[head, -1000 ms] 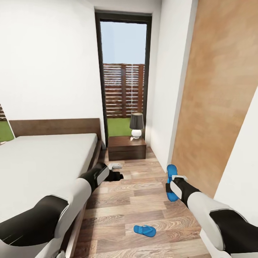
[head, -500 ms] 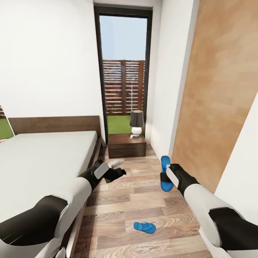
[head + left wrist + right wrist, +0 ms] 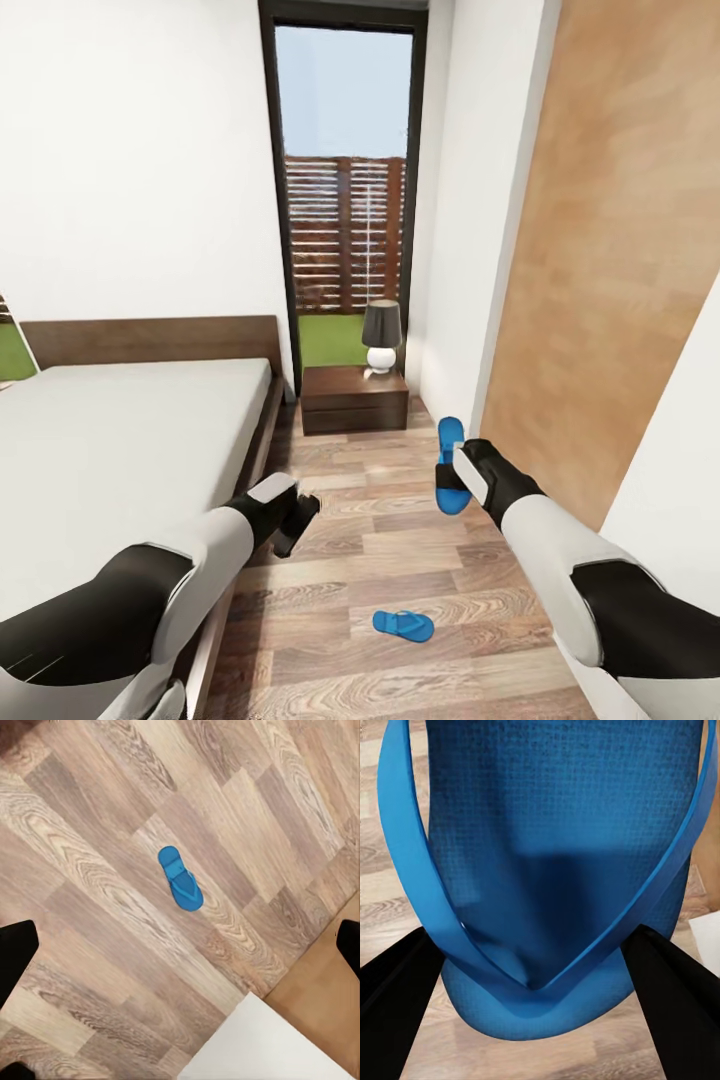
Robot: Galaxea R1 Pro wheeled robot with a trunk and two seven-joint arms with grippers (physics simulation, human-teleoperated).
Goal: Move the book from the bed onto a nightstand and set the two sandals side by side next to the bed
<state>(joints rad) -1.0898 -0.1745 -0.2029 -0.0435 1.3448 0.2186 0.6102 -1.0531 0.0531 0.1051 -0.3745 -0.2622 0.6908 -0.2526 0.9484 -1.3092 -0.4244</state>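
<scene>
Room: white-walled bedroom with a brown wood-plank floor (image 3: 400, 560); a tall dark-framed window (image 3: 345, 200) at the far end looks onto grass and a slatted wooden fence.
Bed: wide low bed with a dark brown frame and plain off-white mattress (image 3: 110, 440) along the robot's left; dark headboard against the far wall.
Nightstand: low dark-brown wooden drawer cabinet with a glossy top (image 3: 353, 398) between the bed's head and the white wall on the right; a small table lamp with a dark shade and white round base (image 3: 380, 338) stands on its top.
Right hand: black right hand (image 3: 447, 478) held above the floor, clamped on a bright blue flip-flop sandal (image 3: 450, 465); in the right wrist view the sandal's sole (image 3: 559, 840) hangs just before the camera, its blue toe strap making a V, with the two black fingers (image 3: 671, 1012) at either side of it.
Held sandal: upright, long axis pointing toward the far wall, off the floor, near the light wooden wall panel (image 3: 610, 260).
Second sandal: another blue flip-flop (image 3: 404, 625) lies flat on the planks, well apart from the held one and nearer the robot; seen from above in the left wrist view (image 3: 180, 878).
Left hand: black left hand (image 3: 298, 520) beside the bed's edge, above the floor; its fingers (image 3: 16, 952) sit far apart at the frame's edges, nothing between them.
Book: possibly out of frame; cannot tell where it lies.
</scene>
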